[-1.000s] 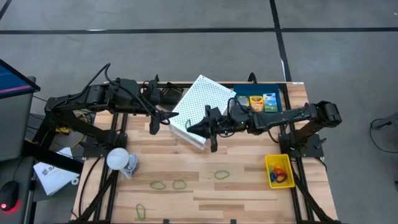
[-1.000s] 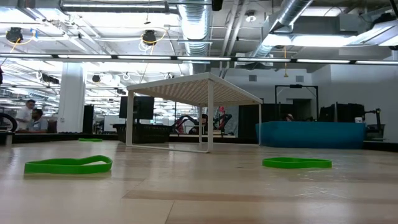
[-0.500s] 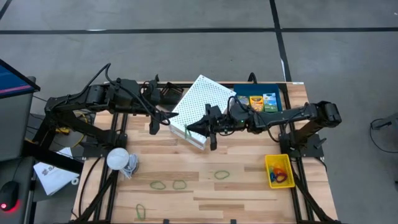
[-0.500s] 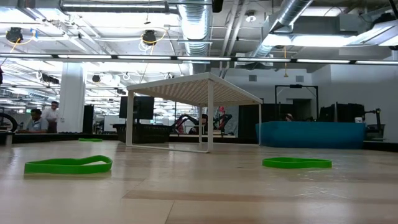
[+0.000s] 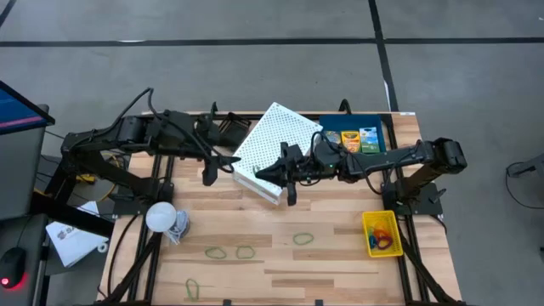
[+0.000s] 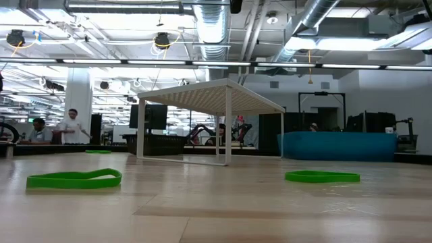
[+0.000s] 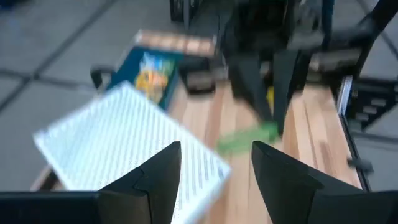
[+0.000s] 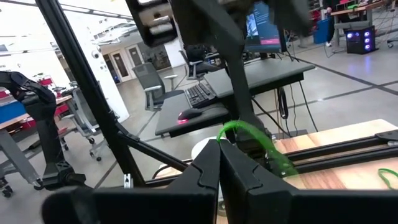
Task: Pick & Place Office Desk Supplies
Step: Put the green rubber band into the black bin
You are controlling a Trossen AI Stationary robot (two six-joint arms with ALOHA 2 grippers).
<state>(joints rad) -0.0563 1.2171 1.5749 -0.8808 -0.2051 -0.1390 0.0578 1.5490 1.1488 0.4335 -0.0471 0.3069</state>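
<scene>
The right gripper [image 5: 274, 174] is pinched shut on a green rubber band [image 8: 254, 142], which pokes out from between its fingertips and hangs loose in the air. The band is thin and bendy, so only a little bit of it may be caught. If the pinch is weak, the band could slip out and drop onto the worktop [image 5: 323, 263] before it gets to a tray. Just behind this gripper stands the white mesh shelf [image 5: 276, 144], upright on its legs, and the gripper is well above its edge. A quick swing down could bump the shelf, or the hanging loop could snag on its corner. On the other side of the white shelf, close by, is the left gripper [image 5: 219, 167]. Its fingers [image 7: 149, 180] are spread apart and hold nothing. The two grippers point at each other, so they could knock together if both move in at once. Farther back along the right arm sits the blue tray [image 5: 374, 129] with the crayon packs [image 5: 349, 140] in it. Far off to the side of the right gripper, near the worktop's front corner, is the yellow tray [image 5: 382, 233]. The carry there is long, so the band has more time to slide free. More green bands [image 5: 303, 240] lie flat on the worktop, well apart from both grippers, waiting.
</scene>
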